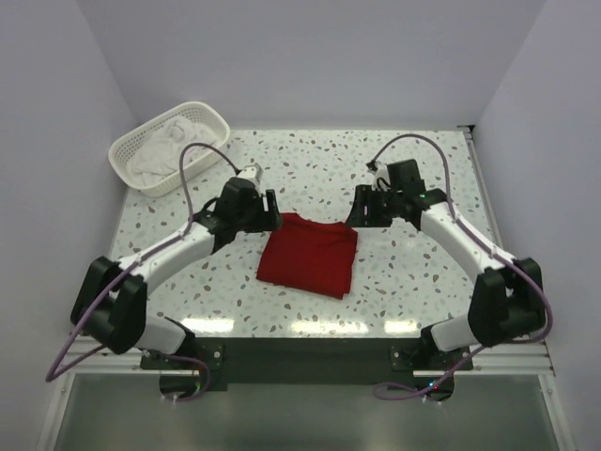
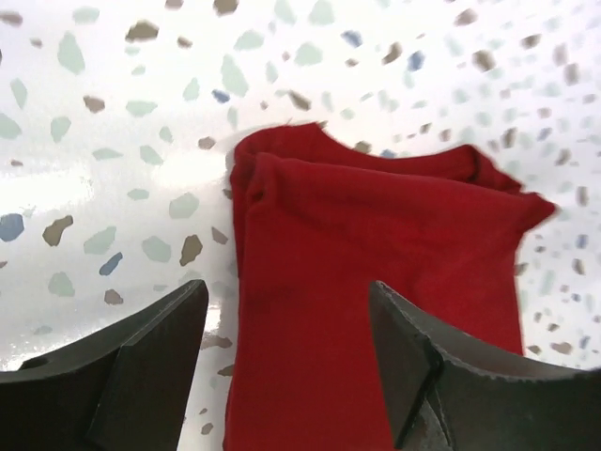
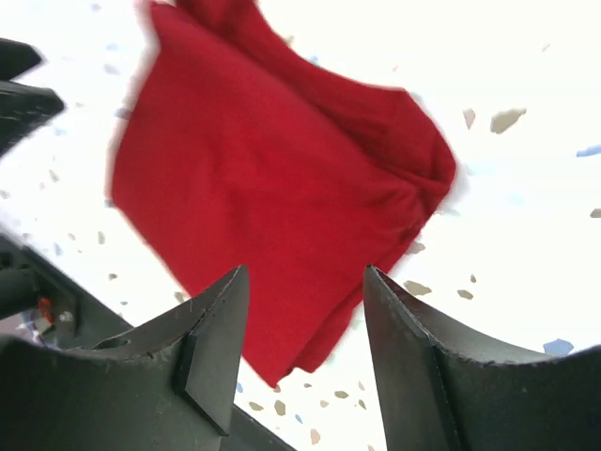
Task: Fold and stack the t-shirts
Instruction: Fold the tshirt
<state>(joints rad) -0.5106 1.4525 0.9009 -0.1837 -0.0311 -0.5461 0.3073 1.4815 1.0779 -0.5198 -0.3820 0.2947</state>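
A deep red t-shirt (image 1: 310,256) lies folded into a rough square on the speckled table, between my two arms. It is in the left wrist view (image 2: 376,282) and the right wrist view (image 3: 272,188). My left gripper (image 1: 272,214) is open and empty above the shirt's far left corner; its fingers (image 2: 141,366) straddle the shirt's left edge. My right gripper (image 1: 360,211) is open and empty above the far right corner, its fingers (image 3: 211,338) over the shirt's corner. White t-shirts (image 1: 169,150) lie crumpled in the basket.
A white plastic lattice basket (image 1: 211,155) stands at the table's far left corner. White walls enclose the table on three sides. The arm bases sit at the near edge.
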